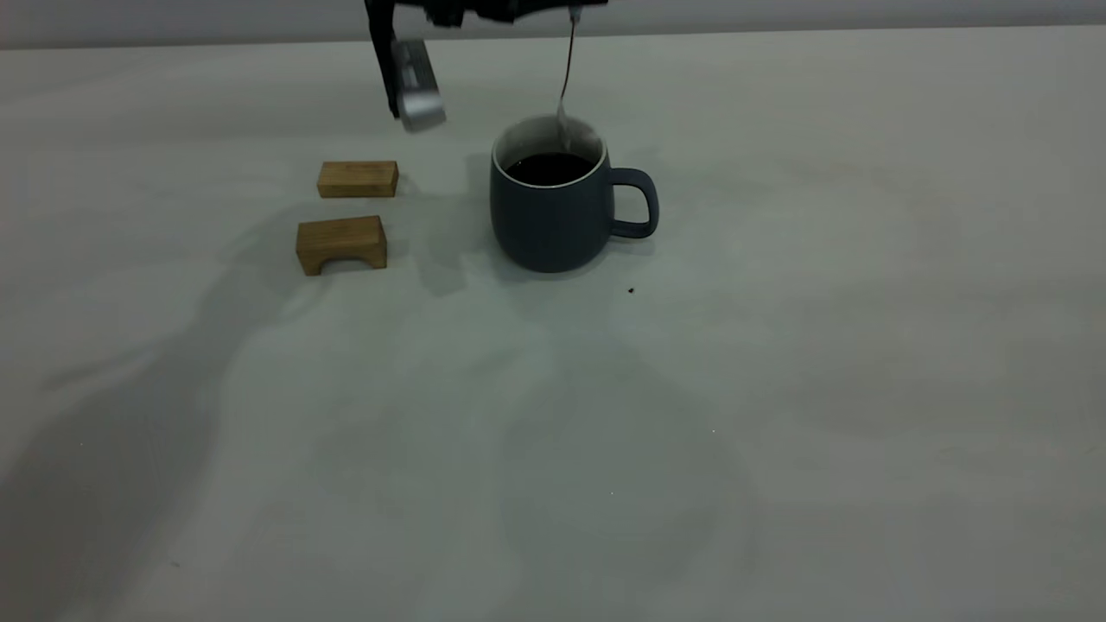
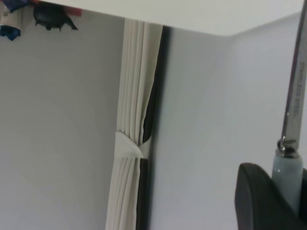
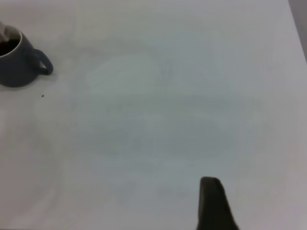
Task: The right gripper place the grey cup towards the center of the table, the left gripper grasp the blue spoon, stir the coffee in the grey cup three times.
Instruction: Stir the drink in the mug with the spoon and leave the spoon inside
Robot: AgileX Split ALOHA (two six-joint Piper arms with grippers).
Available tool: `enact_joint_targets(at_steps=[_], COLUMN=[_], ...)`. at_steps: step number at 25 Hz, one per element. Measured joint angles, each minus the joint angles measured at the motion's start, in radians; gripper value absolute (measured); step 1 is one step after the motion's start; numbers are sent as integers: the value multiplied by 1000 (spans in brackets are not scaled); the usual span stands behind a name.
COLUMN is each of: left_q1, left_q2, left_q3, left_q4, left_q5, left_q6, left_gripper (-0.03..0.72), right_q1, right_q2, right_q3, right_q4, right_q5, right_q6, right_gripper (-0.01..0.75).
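Note:
The grey cup (image 1: 553,216) stands near the middle of the table (image 1: 778,389), handle to the right, with dark coffee (image 1: 549,168) inside. My left gripper (image 1: 570,9) is at the top edge, right above the cup, shut on the blue spoon (image 1: 567,69). The spoon hangs straight down, its bowl inside the rim at the far side, near the coffee's surface. In the left wrist view the pale blue handle (image 2: 288,175) sits clamped in the left gripper (image 2: 288,196), the metal neck running away from it. My right gripper (image 3: 213,206) hovers far from the cup (image 3: 17,62).
Two wooden blocks lie left of the cup: a flat one (image 1: 358,179) and an arched one (image 1: 341,244). A silver-grey part of the left arm (image 1: 419,86) hangs above them. A tiny dark speck (image 1: 631,290) lies in front of the handle.

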Motion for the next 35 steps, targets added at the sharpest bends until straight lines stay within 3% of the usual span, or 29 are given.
enact_joint_targets(at_steps=[10, 16, 25, 31, 35], left_q1=[2, 24, -1, -16, -8], left_q2=[79, 79, 114, 129, 129], left_q3=[0, -1, -23, -29, -30], left_q4=[12, 10, -69, -52, 42], left_q5=[-7, -72, -103, -7, 53], left_q6=[-2, -2, 49, 65, 63], left_gripper=[127, 127, 127, 127, 127], right_q1=[0, 0, 0, 0, 0], right_q2=[0, 0, 0, -1, -1], right_q3=[0, 0, 0, 0, 0], right_q4=[0, 0, 0, -1, -1], right_q5=[0, 0, 0, 0, 0], right_q6=[0, 0, 0, 0, 0], right_gripper=[500, 500, 500, 500, 500])
